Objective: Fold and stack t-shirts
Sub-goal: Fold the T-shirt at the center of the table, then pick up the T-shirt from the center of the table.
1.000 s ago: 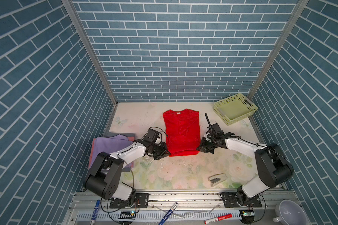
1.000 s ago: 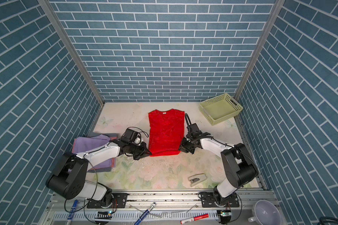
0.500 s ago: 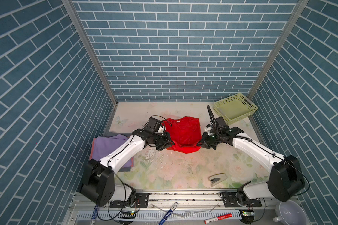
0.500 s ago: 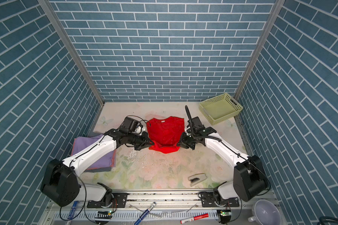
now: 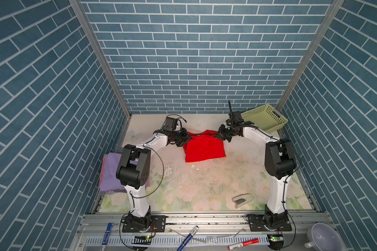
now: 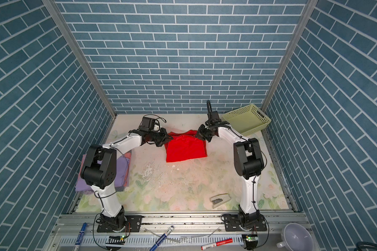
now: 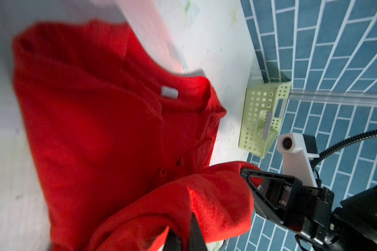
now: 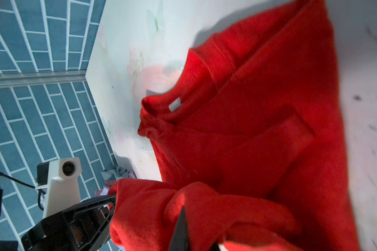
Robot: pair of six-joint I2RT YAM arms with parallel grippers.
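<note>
The red t-shirt [image 5: 205, 150] [image 6: 185, 150] lies doubled over at the back middle of the table. My left gripper [image 5: 186, 138] [image 6: 168, 138] is shut on one corner of its hem, held over the collar end. My right gripper [image 5: 218, 135] [image 6: 198, 134] is shut on the other corner. In the left wrist view my gripper [image 7: 187, 236] pinches a fold of red cloth [image 7: 96, 119]. The right wrist view shows the same: gripper [image 8: 181, 230] shut on the red t-shirt [image 8: 259, 130]. A lavender t-shirt [image 5: 111, 173] [image 6: 120, 171] tops a folded stack at the left edge.
A yellow-green perforated basket [image 5: 263, 117] [image 6: 246, 121] [image 7: 263, 121] stands in the back right corner. A stapler [image 5: 242, 200] [image 6: 220, 200] lies near the front right. Markers [image 5: 187, 238] and a pale mug [image 5: 322, 236] sit on the front rail.
Both grippers lifted the near hem of the flat red t-shirt and carried it back toward the collar. The shirt is now folded over on itself.
</note>
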